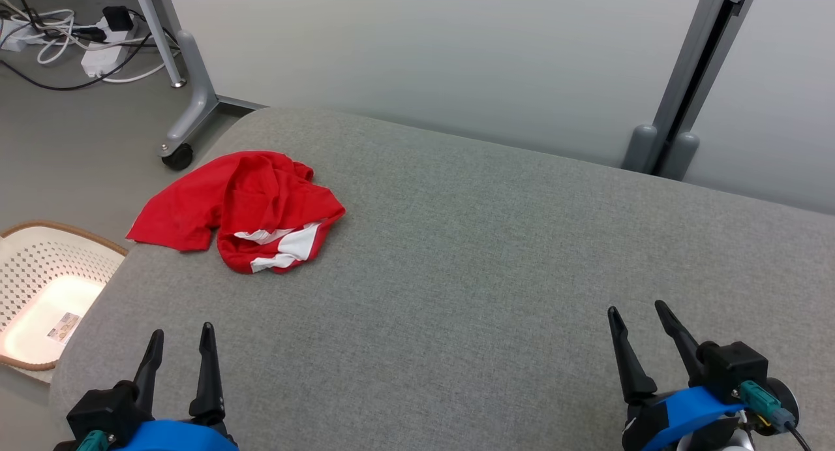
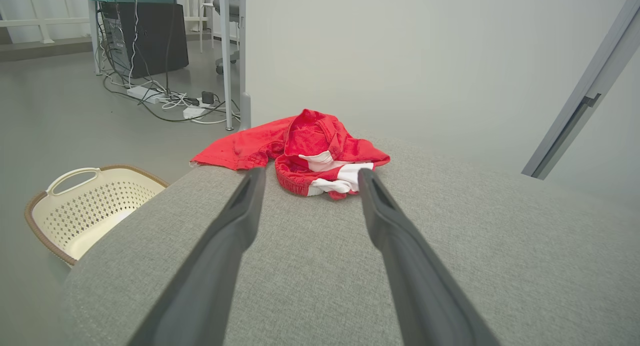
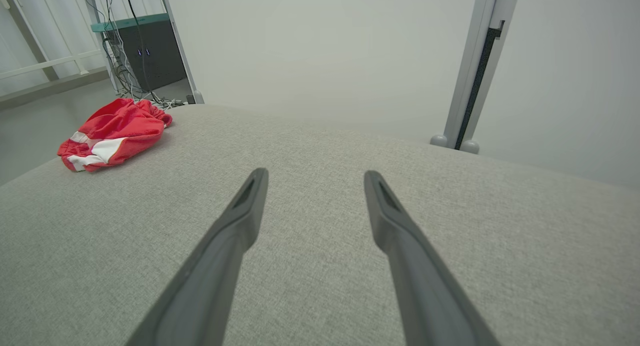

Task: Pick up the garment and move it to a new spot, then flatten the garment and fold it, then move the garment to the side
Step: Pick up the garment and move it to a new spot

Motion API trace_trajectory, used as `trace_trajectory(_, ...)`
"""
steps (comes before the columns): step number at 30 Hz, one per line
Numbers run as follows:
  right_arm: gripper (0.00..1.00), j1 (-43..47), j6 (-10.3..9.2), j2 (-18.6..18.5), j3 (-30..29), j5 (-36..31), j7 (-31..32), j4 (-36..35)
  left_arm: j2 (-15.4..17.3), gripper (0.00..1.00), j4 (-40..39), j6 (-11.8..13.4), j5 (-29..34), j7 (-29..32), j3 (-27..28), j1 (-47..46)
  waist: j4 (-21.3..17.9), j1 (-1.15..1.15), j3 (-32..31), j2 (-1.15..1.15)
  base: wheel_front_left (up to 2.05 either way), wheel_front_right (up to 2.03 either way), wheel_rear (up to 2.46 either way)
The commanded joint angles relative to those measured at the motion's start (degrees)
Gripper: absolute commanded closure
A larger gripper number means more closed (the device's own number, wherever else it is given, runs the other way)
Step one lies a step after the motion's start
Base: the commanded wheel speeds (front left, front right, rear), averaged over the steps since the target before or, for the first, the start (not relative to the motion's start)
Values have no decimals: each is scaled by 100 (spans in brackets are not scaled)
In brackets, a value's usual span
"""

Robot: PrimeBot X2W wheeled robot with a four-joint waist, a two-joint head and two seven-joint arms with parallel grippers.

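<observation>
- Crumpled red garment (image 1: 248, 209) lies at the tabletop's (image 1: 489, 275) far left edge, ahead of the left pincer (image 1: 182, 329) and well apart from the right pincer (image 1: 635, 306).
- Both pincers are released, grasping nothing.
- The floor laundry basket (image 1: 39, 262) holds 1 small label.

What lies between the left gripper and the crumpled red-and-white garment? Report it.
Bare grey fabric surface runs from the left gripper to the crumpled red-and-white garment; the head and left wrist views show it.

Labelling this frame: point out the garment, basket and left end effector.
garment (image 1: 248, 203), head view, red middle.
basket (image 1: 39, 268), head view, perforated wall.
left end effector (image 1: 182, 329), head view, midway between fingertips.
</observation>
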Motion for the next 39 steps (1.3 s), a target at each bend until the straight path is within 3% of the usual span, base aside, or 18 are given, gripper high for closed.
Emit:
trace_trajectory(1,0,-80,1,15,6,-19,-2,6,-2,0,-16,36,-24,-29,11,10,-18,0,13,0,0,0,0)
trace_trajectory(10,0,-124,1,14,-27,-75,-38,-79,168,0,-309,-27,-28,35,111,-341,-113,0,213,0,0,0,0)
trace_trajectory(21,0,-474,1,-116,7,-168,53,-453,1020,0,-877,-142,-246,783,702,-1676,-444,0,947,0,0,0,0)
trace_trajectory(31,0,-962,1,-365,178,-264,304,-1058,1757,0,-29,-163,-1305,2717,1271,-2798,-1142,0,2079,0,0,0,0)
trace_trajectory(36,0,-1116,1,-478,198,-292,386,-1423,1946,0,432,95,-1990,3855,1492,-3139,-1436,0,2645,0,0,0,0)
trace_trajectory(39,0,-1234,1,-525,252,-284,404,-1561,2100,0,865,128,-2267,4454,1549,-3365,-1626,0,2907,0,0,0,0)
